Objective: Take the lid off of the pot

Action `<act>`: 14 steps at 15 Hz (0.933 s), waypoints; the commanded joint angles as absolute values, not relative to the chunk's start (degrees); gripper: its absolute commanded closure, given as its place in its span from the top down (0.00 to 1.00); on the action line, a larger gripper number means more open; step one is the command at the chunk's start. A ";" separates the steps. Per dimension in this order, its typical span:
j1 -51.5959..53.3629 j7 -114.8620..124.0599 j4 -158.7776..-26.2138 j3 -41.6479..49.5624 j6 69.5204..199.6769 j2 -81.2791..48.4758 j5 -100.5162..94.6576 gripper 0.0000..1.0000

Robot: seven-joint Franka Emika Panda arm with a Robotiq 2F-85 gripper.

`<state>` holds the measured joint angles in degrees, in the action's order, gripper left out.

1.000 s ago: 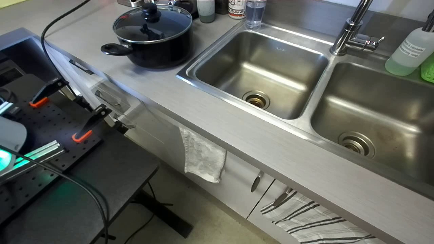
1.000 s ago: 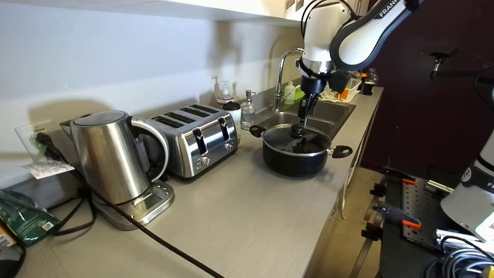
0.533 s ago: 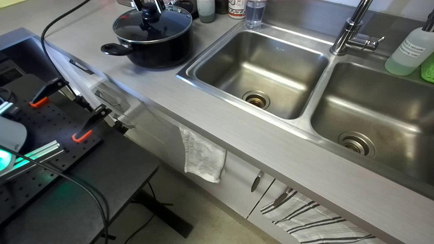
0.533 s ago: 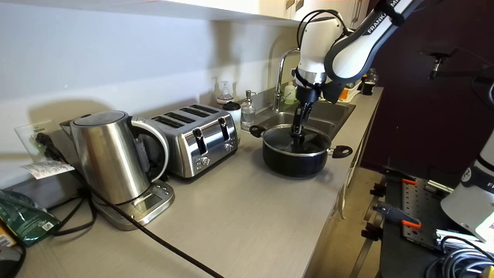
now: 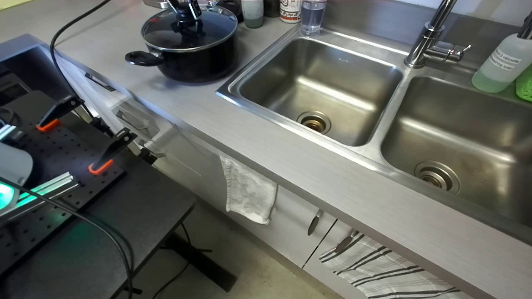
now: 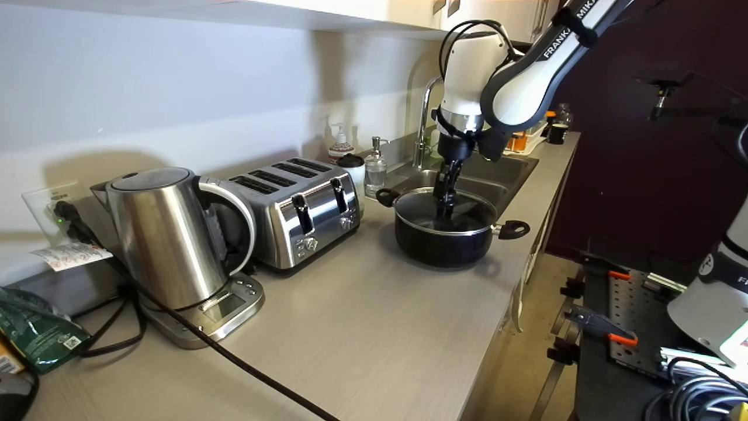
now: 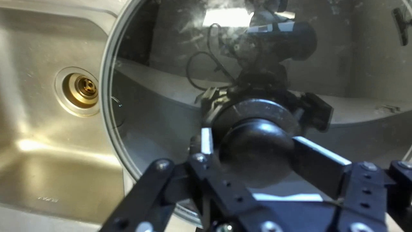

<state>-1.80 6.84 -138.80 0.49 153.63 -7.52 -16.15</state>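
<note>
The black pot (image 6: 441,248) (image 5: 195,64) stands on the counter in both exterior views. Its see-through glass lid (image 6: 418,213) (image 5: 160,35) lies flat on top, rim down on the pot. In the wrist view the lid (image 7: 151,135) fills the middle, and its black knob (image 7: 257,151) sits between the fingers of my gripper (image 7: 251,140). The right finger (image 7: 318,164) appears to touch the knob; a slim dark gap shows beside the left finger (image 7: 206,140). From outside, the gripper (image 6: 445,207) points down and covers most of the knob. Whether it grips is unclear.
Beside the pot lies a steel double sink (image 5: 307,74) with a tall faucet (image 5: 430,37). Toward the wall stand a toaster (image 6: 312,228), a kettle (image 6: 160,245) and soap bottles. The upper cabinet (image 6: 374,17) overhangs the counter. A cup and a glass (image 5: 312,16) stand behind the pot.
My gripper has come down from above the lid to around the knob, and its jaws have moved closer together. Pot and lid have shifted together slightly toward the wall.
</note>
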 commanded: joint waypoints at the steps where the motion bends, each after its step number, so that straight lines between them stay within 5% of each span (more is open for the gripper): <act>1: -0.61 6.32 -137.27 1.34 155.32 -9.25 -16.45 0.31; 14: -0.32 -0.79 -143.87 -0.82 155.20 2.41 -8.65 0.27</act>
<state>-0.88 2.85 -139.67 -0.23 153.82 -4.22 -12.25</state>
